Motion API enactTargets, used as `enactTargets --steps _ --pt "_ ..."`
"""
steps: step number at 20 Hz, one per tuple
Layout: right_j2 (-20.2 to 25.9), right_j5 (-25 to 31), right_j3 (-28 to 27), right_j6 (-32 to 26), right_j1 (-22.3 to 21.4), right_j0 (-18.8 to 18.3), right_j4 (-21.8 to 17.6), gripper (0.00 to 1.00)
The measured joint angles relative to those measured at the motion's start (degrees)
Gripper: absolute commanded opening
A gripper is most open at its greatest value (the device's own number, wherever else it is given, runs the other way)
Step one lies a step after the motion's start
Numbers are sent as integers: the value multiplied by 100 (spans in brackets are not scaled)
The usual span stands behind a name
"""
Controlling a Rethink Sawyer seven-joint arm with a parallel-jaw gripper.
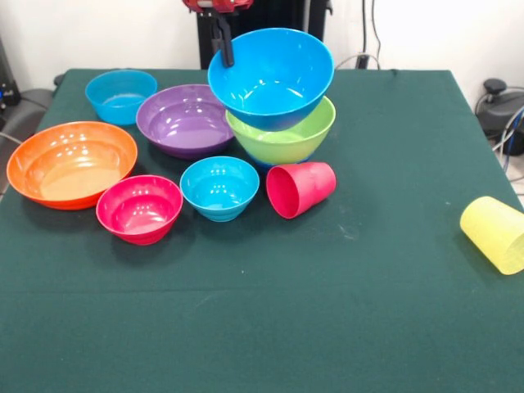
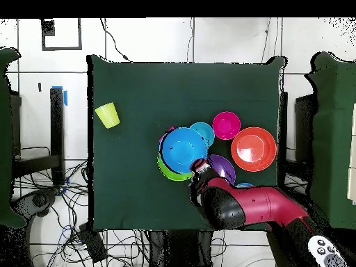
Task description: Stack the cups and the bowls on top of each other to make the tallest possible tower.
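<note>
My gripper [image 1: 223, 42] comes down from the top and is shut on the rim of a bright blue bowl [image 1: 274, 78]. It holds the bowl tilted, just above or resting on a lime green bowl [image 1: 286, 141]. In the overhead view the gripper [image 2: 200, 167] is at the near rim of the blue bowl [image 2: 184, 149], over the green one [image 2: 169, 174]. A red-pink cup [image 1: 300, 188] lies on its side in front of the green bowl. A yellow cup [image 1: 495, 233] lies on its side at the right edge. Any bowl under the green one is hidden.
On the green table [image 1: 368, 319], left of the stack, stand a purple bowl [image 1: 185, 120], a cyan bowl [image 1: 121, 96], a large orange bowl [image 1: 72, 164], a pink-red bowl [image 1: 139, 209] and a small cyan bowl [image 1: 219, 187].
</note>
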Motion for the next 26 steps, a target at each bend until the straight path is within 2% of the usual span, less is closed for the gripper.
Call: enactTargets --steps 7,26 --pt "1 0 0 0 108 3 -174 0" --pt "-14 0 0 0 121 17 -200 0"
